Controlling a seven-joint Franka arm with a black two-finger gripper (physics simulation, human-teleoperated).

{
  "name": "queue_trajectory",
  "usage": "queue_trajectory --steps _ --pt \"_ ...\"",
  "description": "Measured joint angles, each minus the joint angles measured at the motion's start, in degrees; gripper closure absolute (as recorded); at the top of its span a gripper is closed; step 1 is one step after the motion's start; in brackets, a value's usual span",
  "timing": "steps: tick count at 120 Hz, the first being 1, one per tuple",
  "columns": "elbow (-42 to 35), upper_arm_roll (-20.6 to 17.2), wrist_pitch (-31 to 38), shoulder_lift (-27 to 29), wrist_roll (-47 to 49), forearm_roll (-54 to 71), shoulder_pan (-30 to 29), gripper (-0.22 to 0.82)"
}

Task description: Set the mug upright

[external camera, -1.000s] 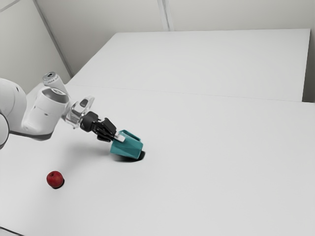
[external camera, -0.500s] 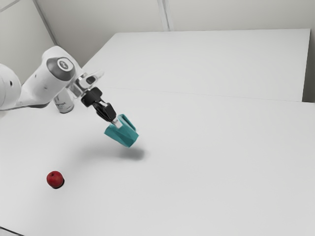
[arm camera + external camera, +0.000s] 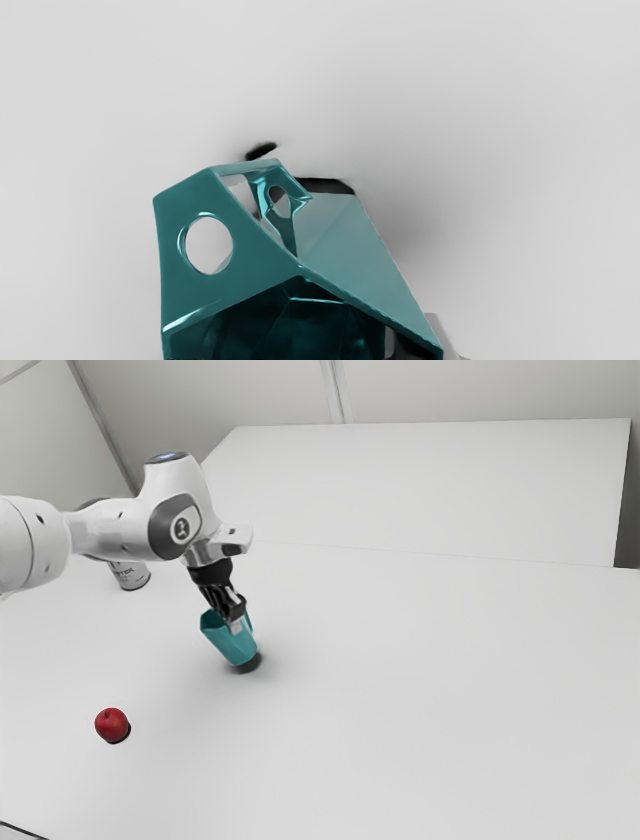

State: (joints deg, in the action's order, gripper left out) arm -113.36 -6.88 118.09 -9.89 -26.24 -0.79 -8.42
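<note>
- One broad table [image 3: 430, 710], matte white, plain; I see it in both views.
- One fine seam [image 3: 400, 551] across it, toward the far side.
- One back wall [image 3: 500, 390], pale grey, with an upright strip [image 3: 338, 390].
- One side wall [image 3: 40, 450], pale, at the exterior view's left; dark corner line [image 3: 101, 430].
- Light: soft, diffuse, with blurred shading on the tabletop.
</note>
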Motion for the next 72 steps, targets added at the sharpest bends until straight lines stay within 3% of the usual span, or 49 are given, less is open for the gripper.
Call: queue_trajectory --steps 21,47,72 --pt "-1.0 -0.3 3.7 -1.6 4.6 2.3 0.0 0.78" --pt "-1.2 -1.0 5.3 -0.9 8.3 2.6 0.0 0.33" --pt "3.7 -2.0 1.4 3.0 10.7 0.8 0.1 0.12"
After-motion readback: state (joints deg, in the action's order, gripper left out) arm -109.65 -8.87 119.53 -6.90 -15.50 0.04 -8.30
